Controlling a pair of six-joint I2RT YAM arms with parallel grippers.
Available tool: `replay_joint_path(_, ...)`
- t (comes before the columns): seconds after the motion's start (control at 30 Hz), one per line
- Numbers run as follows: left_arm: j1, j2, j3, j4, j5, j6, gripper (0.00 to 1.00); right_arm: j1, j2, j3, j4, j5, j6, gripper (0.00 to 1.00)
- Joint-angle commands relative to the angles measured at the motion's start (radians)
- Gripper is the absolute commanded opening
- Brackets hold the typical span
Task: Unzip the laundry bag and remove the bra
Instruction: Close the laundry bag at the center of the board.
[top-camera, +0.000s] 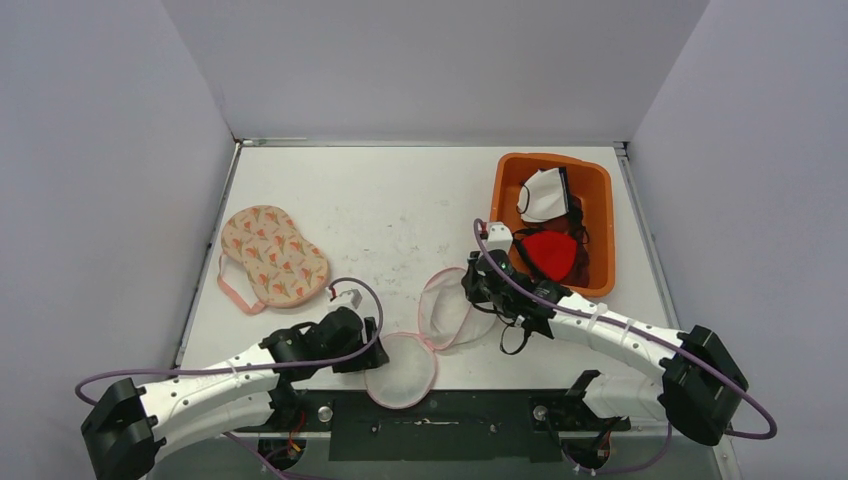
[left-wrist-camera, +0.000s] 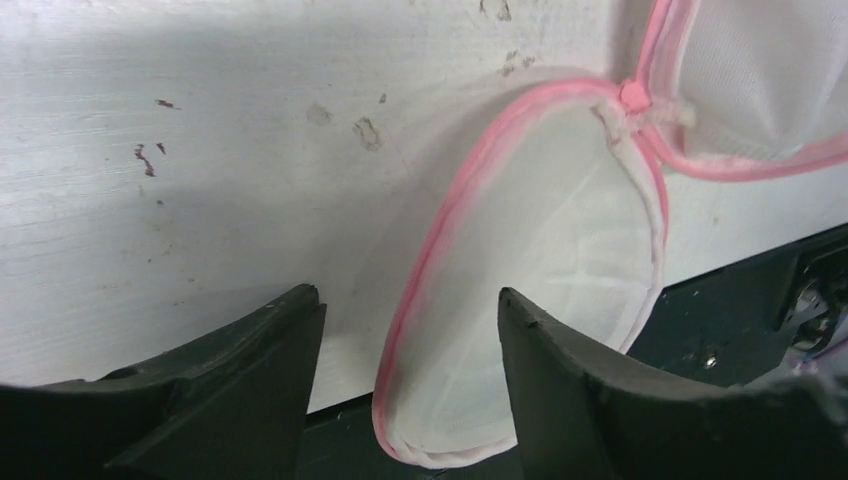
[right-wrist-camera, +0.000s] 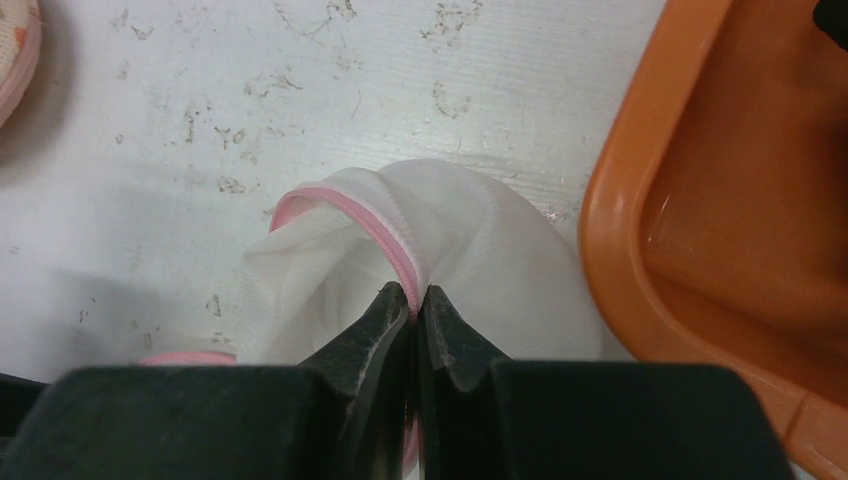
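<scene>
Laundry bag of white mesh with pink piping (top-camera: 400, 372) lies at the table's near edge between the arms, splayed into two cup halves. Zip looks undone, so that step is likely finished. No bra visible inside either half. Right gripper (right-wrist-camera: 413, 295) clamped on the pink rim of the far half; left gripper (left-wrist-camera: 410, 300) jaws apart, straddling the near half's edge, touching nothing. Orange plastic bin (top-camera: 550, 157) holds red and white padded garments; whether the bag's bra is among them, cannot tell.

Left arm (top-camera: 200, 385), right arm (top-camera: 620, 335): white shells covering links, black housings bulging at joints. Purple cable (top-camera: 361, 282) looping along each, white ties binding it. Black matte fingers (left-wrist-camera: 230, 400) tapering into wedges.
</scene>
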Motion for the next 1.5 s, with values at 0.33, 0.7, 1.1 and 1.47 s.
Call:
replay_joint_path(0.33, -0.015, -0.003, 0.144, -0.086, -0.092, 0.084, 0.0, 0.005, -0.107, -0.115, 0.246, -0.079, 0.091, 0.05)
replay_joint_path(0.7, 0.119, 0.211, 0.941, -0.581, -0.354, 0.52, 0.0, 0.162, -0.091, -0.02, 0.236, 0.221, 0.218, 0.05)
replay_joint_path(1.1, 0.137, 0.388, 0.906, -0.653, -0.335, 0.665, 0.0, 0.199, -0.044, -0.094, 0.203, 0.237, 0.223, 0.17)
replay_joint_path(1.47, 0.135, 0.435, 0.887, -0.606, -0.275, 0.703, 0.0, 0.192, -0.041, -0.033, 0.125, 0.202, 0.09, 0.65)
